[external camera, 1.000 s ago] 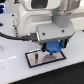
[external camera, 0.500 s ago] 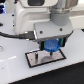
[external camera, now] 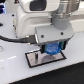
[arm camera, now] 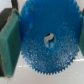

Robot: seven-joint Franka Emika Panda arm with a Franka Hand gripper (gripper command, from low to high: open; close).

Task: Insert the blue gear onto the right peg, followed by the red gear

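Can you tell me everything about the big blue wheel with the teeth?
The blue gear is a bright blue, flat, round disc that looks like plastic, with tiny teeth along its rim and a small hole in the middle. Green pads press against its sides. The gripper holds it just above the white plate.

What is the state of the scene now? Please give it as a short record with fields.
arm: one Panda arm, over the plate
gripper: shut on the blue gear
blue gear: held between the green pads; centre hole visible in the wrist view
plate: white with black border, on the white table, under the gear
pegs: hidden or too blurred to tell
red gear: not visible in either view
gear seated on a peg: cannot tell
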